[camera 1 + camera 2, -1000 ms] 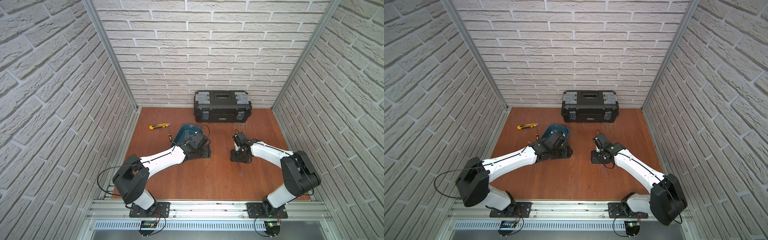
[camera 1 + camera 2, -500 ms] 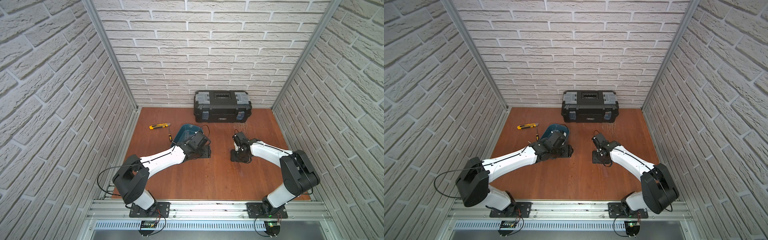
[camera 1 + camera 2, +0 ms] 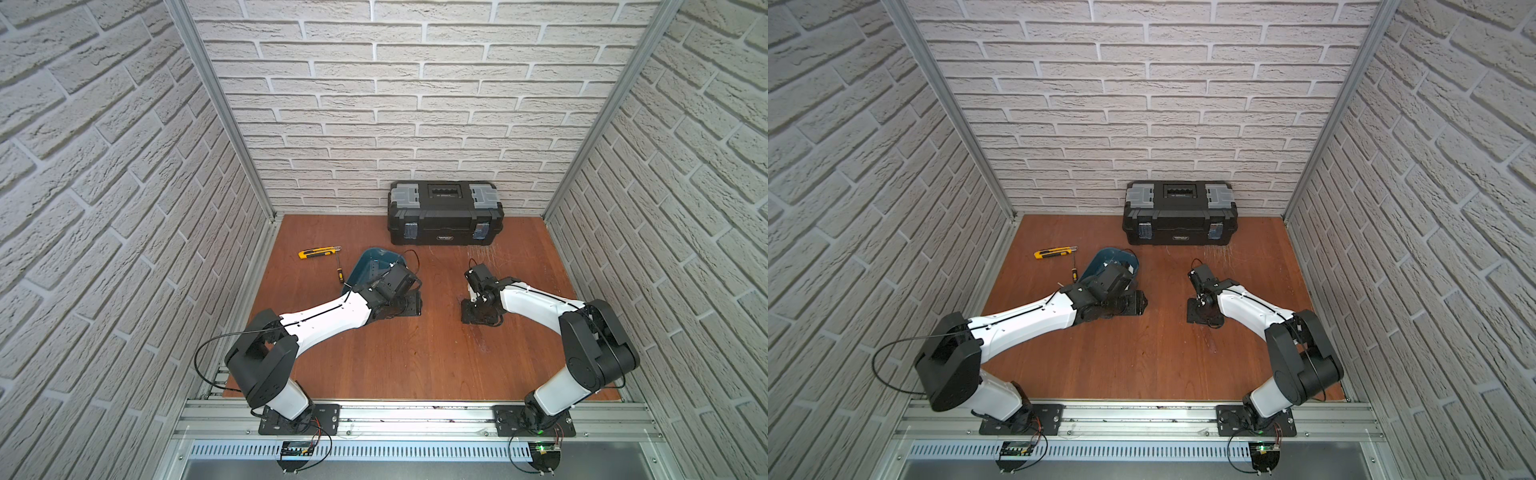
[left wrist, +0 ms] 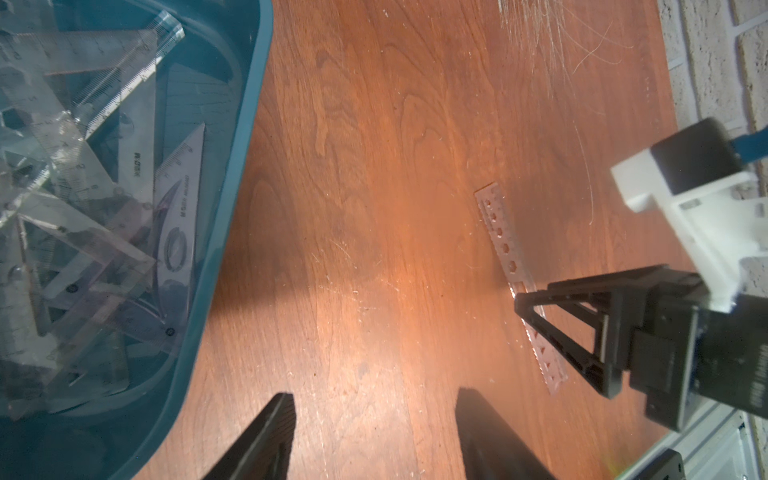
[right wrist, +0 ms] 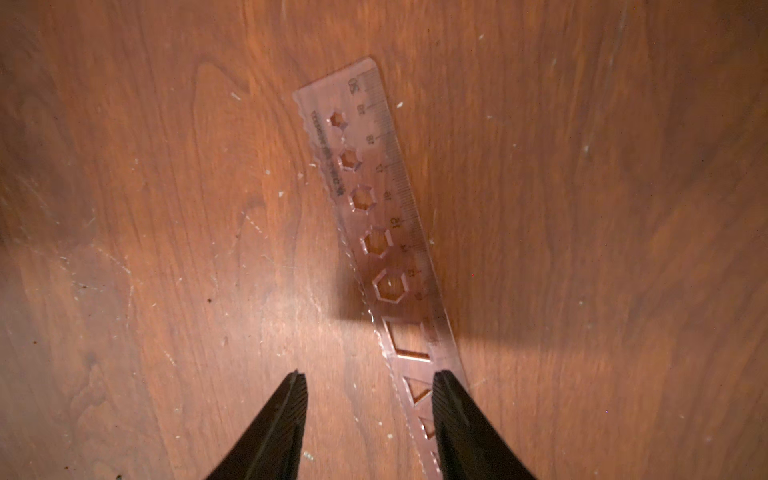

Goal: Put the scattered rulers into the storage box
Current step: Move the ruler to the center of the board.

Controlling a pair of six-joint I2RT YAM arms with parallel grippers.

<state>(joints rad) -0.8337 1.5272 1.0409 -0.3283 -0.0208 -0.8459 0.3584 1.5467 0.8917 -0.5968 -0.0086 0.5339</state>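
A clear straight ruler (image 5: 382,232) with hexagon and triangle cut-outs lies flat on the wooden table (image 5: 166,208). My right gripper (image 5: 368,382) hangs open just above its near part, and one finger (image 5: 457,424) overlaps the ruler's edge. The left wrist view shows the same ruler (image 4: 503,241) passing under the right gripper (image 4: 525,305). The teal storage box (image 4: 249,124) holds several clear rulers and set squares (image 4: 104,174). My left gripper (image 4: 374,399) is open over bare wood beside the box, with nothing between its fingers. In both top views the left arm covers part of the box (image 3: 370,266) (image 3: 1104,259).
A black toolbox (image 3: 444,218) stands against the back wall. A yellow utility knife (image 3: 318,252) and a small screwdriver (image 3: 339,270) lie left of the storage box. Brick walls close in the table on three sides.
The right arm's elbow has shifted a little while its gripper stays over the ruler. The left arm has not moved.
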